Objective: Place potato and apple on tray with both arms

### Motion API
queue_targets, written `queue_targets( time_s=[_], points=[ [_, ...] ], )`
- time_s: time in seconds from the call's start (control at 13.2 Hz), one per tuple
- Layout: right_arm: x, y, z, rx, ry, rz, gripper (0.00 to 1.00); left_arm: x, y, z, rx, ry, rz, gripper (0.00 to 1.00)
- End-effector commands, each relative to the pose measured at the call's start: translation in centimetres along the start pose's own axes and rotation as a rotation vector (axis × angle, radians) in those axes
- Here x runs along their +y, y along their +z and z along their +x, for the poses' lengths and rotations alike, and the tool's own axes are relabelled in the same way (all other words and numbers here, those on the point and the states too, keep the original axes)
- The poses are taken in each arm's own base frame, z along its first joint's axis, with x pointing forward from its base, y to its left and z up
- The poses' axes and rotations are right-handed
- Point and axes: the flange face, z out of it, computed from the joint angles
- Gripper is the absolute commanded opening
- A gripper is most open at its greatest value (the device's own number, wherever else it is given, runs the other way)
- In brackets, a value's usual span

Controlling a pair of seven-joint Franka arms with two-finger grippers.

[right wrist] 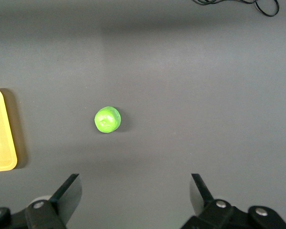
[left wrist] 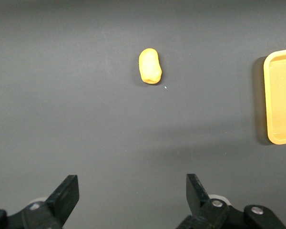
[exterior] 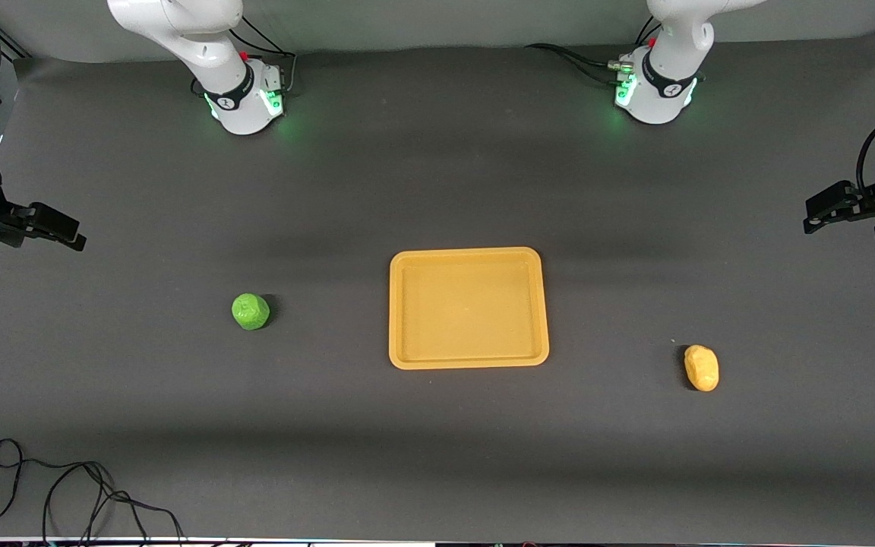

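Observation:
The yellow-orange tray [exterior: 468, 357] lies flat at the middle of the table, with nothing on it. The green apple [exterior: 251, 311] sits on the mat toward the right arm's end; it also shows in the right wrist view [right wrist: 107, 119]. The potato [exterior: 701, 368] lies toward the left arm's end, a little nearer the front camera than the tray; it also shows in the left wrist view [left wrist: 149, 66]. My left gripper [left wrist: 132, 191] is open and empty, up over the mat at the table's edge [exterior: 813, 216]. My right gripper [right wrist: 135, 191] is open and empty over the mat's edge [exterior: 73, 235].
A loose black cable [exterior: 80, 486] lies on the mat at the corner nearest the front camera at the right arm's end. The tray's edge shows in the left wrist view [left wrist: 281, 95] and in the right wrist view [right wrist: 0, 133].

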Motion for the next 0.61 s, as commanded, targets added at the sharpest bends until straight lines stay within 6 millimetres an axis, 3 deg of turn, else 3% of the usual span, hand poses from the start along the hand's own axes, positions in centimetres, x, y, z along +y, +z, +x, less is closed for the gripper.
queue_targets(
  time_s=[0.0, 0.38, 0.53],
  points=[
    [-0.2, -0.8, -0.5, -0.004, -0.003, 0.021, 1.00, -0.1, -0.8, -0.2, -0.004, -0.008, 0.005, 1.00],
    [-0.5, -1.1, -0.3, 0.002, -0.011, 0.022, 1.00, 0.0, -0.5, -0.2, -0.012, -0.006, 0.006, 1.00],
    [-0.6, -0.8, -0.2, -0.003, -0.012, 0.021, 1.00, -0.1, 0.6, 0.4, -0.011, -0.005, 0.007, 1.00]
  ],
)
